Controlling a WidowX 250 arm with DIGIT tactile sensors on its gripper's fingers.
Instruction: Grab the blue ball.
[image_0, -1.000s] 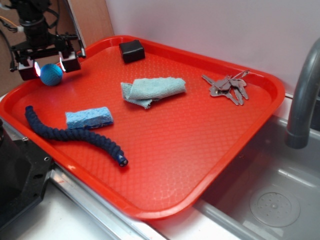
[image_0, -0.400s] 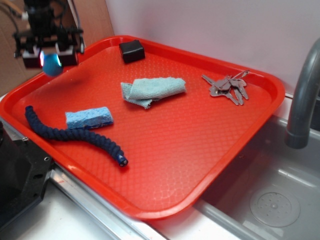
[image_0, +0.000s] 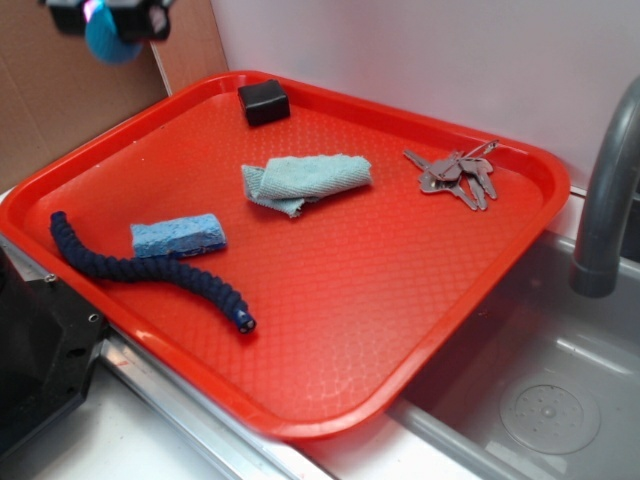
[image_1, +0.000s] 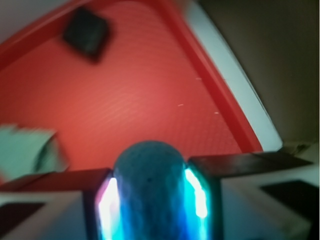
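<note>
The blue ball (image_0: 110, 42) is small, teal-blue and yarn-textured. It hangs in my gripper (image_0: 108, 22) at the top left of the exterior view, high above the far left corner of the red tray (image_0: 520, 230). In the wrist view the ball (image_1: 150, 185) fills the gap between my two glowing pads (image_1: 197, 192), squeezed from both sides. My gripper (image_1: 151, 200) is shut on it. Most of the gripper is cut off by the top edge of the exterior view.
On the tray lie a black block (image_0: 264, 102), a folded teal cloth (image_0: 305, 182), a bunch of keys (image_0: 455, 175), a light blue sponge (image_0: 178, 236) and a dark navy rope (image_0: 140, 270). A sink (image_0: 540, 400) and grey faucet (image_0: 610, 190) are at right.
My gripper has risen up and sideways from the tray's far left corner with the blue ball held in it. Nothing else on the tray has moved.
</note>
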